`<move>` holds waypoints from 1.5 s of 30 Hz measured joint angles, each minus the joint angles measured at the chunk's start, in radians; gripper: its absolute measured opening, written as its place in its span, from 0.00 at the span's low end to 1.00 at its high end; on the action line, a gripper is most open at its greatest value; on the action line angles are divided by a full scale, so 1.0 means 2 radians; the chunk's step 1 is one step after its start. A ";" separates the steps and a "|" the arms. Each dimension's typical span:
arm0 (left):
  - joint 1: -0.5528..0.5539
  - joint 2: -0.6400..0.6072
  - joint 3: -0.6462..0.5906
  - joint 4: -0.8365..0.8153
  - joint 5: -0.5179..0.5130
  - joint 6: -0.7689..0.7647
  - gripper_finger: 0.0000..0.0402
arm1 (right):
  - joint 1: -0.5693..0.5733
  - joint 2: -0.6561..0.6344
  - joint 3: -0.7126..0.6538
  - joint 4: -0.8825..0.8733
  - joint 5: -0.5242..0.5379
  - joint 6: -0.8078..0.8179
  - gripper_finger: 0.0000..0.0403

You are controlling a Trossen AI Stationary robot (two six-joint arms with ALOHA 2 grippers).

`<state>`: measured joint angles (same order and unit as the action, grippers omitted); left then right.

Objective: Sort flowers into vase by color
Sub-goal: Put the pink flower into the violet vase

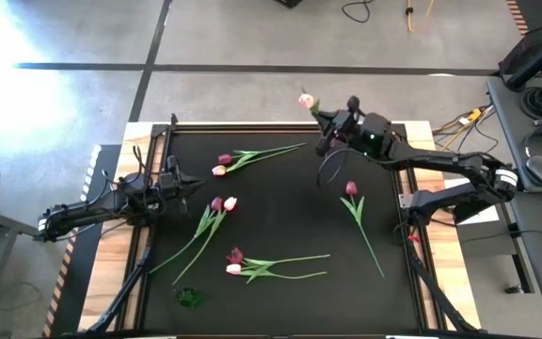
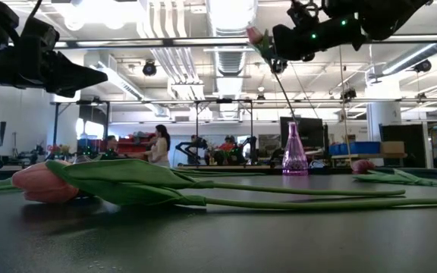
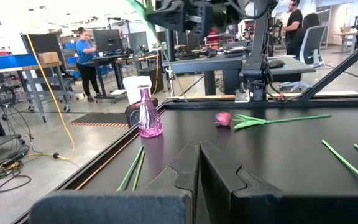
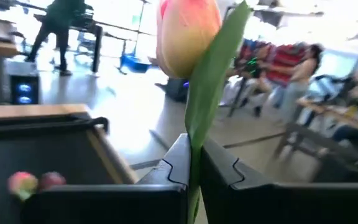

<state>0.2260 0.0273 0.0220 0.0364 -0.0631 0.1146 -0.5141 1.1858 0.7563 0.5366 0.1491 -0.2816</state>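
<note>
My right gripper point(image 1: 330, 127) is high over the table's far edge, shut on a pale pink tulip point(image 1: 306, 99). In the low view the tulip's thin stem point(image 2: 283, 87) slants down to the mouth of a pink glass vase point(image 2: 294, 152); I cannot tell whether its end is inside. My left gripper point(image 1: 191, 185) hovers shut over the table's left side, touching nothing. Other tulips lie flat on the black mat: pink-and-magenta pairs point(image 1: 222, 166), point(image 1: 223, 203), point(image 1: 235, 262) and one magenta tulip point(image 1: 351, 188). A small green vase point(image 1: 188, 297) stands near the front left. My right gripper pinches the tulip between its two fingers on the stem and leaf point(image 4: 194, 146), a little below the head point(image 4: 188, 34). The fingers come roughly level from the table's right side, across the stem. The tulip is lifted off the table and tilted, head up, stem trailing down toward the pink vase.
The mat's raised frame point(image 1: 252, 124) runs around the work area. The middle of the mat between the tulip pairs and the single magenta tulip is bare. People point(image 3: 86, 59) and workbenches are in the room beyond the table.
</note>
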 joint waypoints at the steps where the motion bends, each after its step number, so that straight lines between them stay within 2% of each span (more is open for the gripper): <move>1: 0.000 0.000 0.000 0.000 0.000 0.000 0.00 | -0.008 0.001 0.000 0.009 0.000 -0.004 0.03; 10: 0.000 0.000 0.000 0.000 0.000 0.000 0.00 | -0.066 0.001 0.000 0.116 0.000 -0.034 0.03; 21: 0.000 0.000 0.000 0.000 0.000 0.000 0.00 | -0.126 0.034 0.001 0.154 0.000 -0.030 0.03; 27: 0.000 0.000 0.000 0.000 0.000 0.000 0.00 | -0.133 0.051 0.001 0.197 0.000 -0.037 0.03; 36: 0.000 0.000 0.000 0.000 0.000 0.000 0.00 | -0.133 0.039 0.001 0.198 0.000 -0.023 0.03; 45: 0.000 0.000 0.000 0.000 0.000 0.000 0.00 | -0.133 0.053 -0.004 0.192 0.000 -0.008 0.03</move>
<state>0.2261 0.0275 0.0222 0.0364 -0.0632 0.1146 -0.7795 1.2923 0.7489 0.9207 0.1495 -0.2968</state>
